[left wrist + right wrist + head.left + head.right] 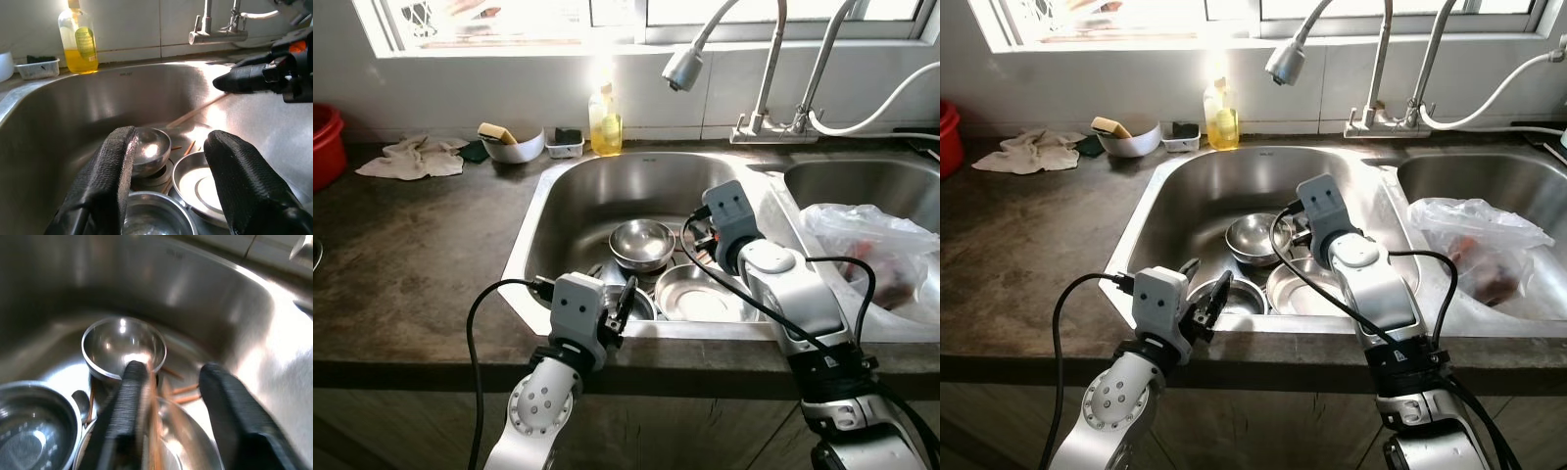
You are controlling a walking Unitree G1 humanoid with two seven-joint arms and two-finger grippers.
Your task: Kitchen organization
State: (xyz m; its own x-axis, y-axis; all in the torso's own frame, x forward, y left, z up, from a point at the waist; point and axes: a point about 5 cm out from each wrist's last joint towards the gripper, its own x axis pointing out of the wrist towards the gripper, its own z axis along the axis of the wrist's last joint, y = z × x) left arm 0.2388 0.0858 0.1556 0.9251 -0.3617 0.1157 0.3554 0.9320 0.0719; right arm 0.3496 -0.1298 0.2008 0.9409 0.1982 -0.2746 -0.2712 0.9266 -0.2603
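In the steel sink (570, 196) lie a small steel bowl (641, 243), a shallow steel bowl (700, 292), a third bowl (631, 304) at the near wall, and brown chopsticks (154, 431). My right gripper (171, 382) is down in the basin, over the shallow bowl and just right of the small bowl (122, 345). It is open, and the blurred chopsticks run along one finger. My left gripper (168, 161) hovers at the sink's near rim above the third bowl (154, 218), open with nothing between its fingers.
A yellow soap bottle (605, 122) and two faucets (685, 69) stand behind the sink. A plastic bag (867, 245) fills the right basin. On the dark counter at the left are a white bowl with a sponge (514, 145), a cloth (411, 157) and a red tub (323, 142).
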